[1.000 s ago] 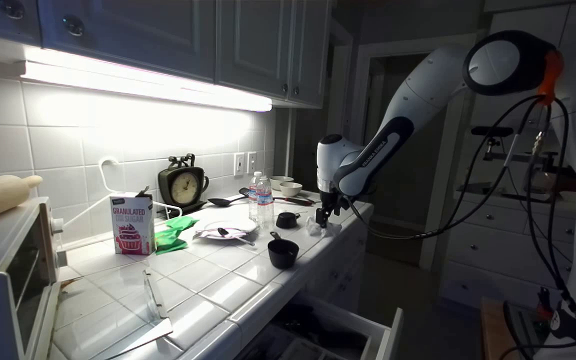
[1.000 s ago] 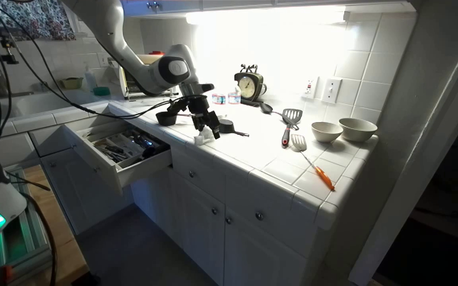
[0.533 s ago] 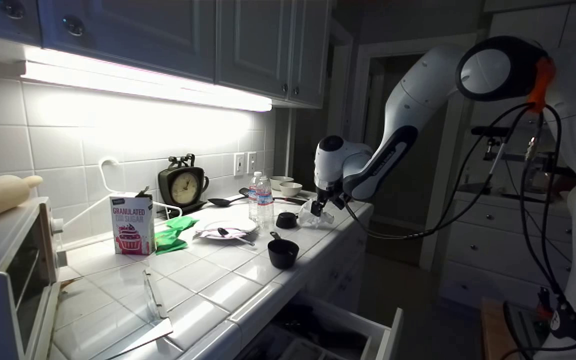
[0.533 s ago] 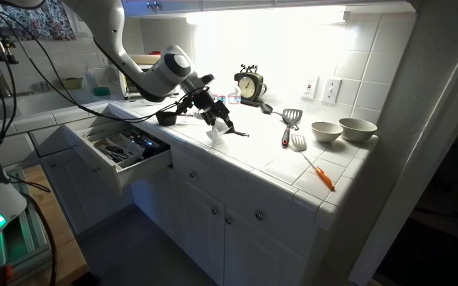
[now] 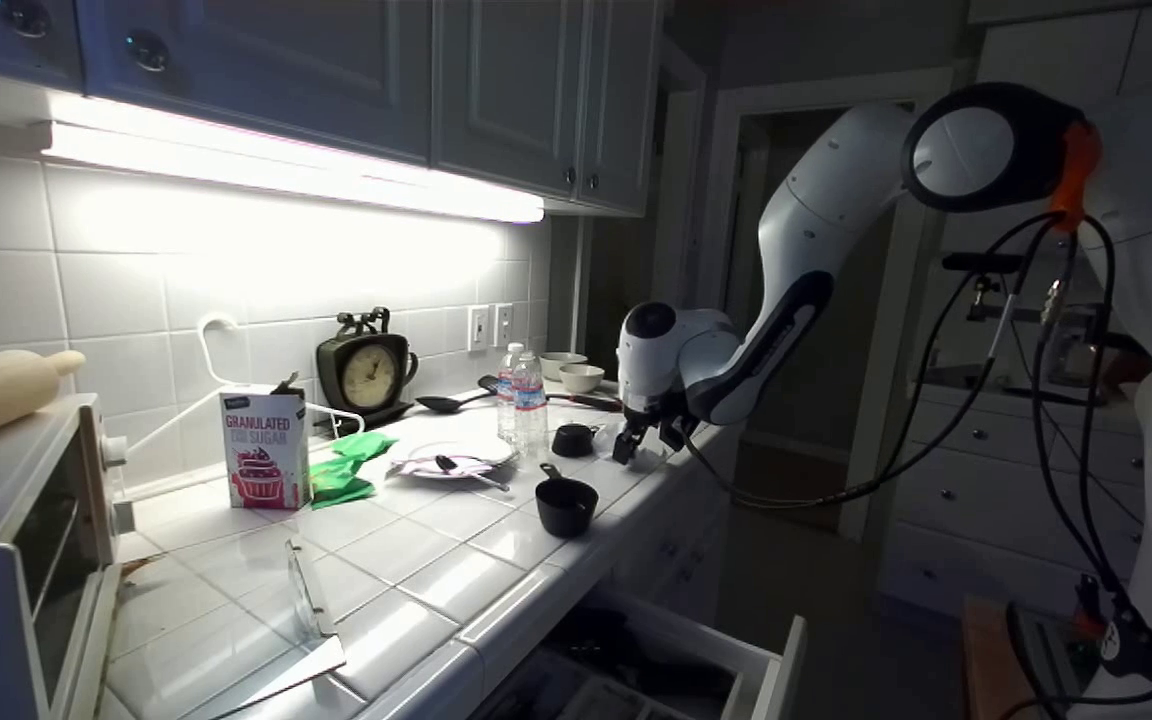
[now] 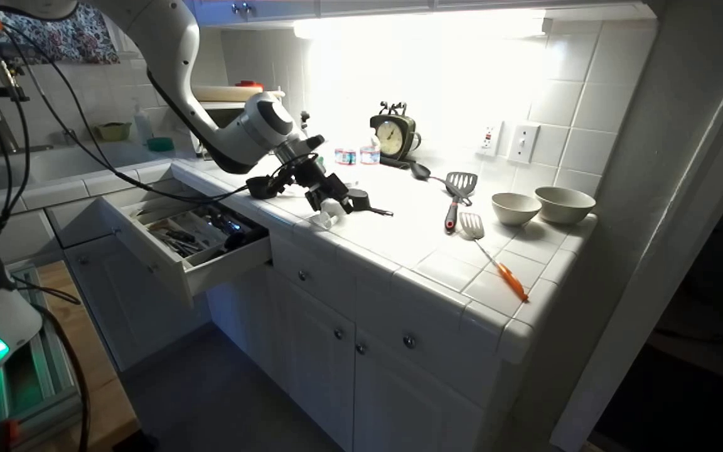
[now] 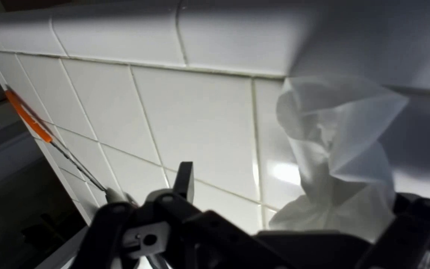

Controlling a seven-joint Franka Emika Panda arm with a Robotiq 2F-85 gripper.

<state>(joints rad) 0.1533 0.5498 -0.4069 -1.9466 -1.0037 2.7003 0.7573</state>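
Only the wrist view resolves the folds of the sheet (image 7: 332, 158); the sugar box (image 5: 267, 450) appears solely in an exterior view; the sheet is whitish, translucent, crumpled, narrow at its middle; it sits on the counter (image 7: 200, 119) near the front edge; the gripper (image 6: 332, 204) is released, fingers (image 7: 186, 181) wide apart, the sheet just beside one; contact cannot be told.
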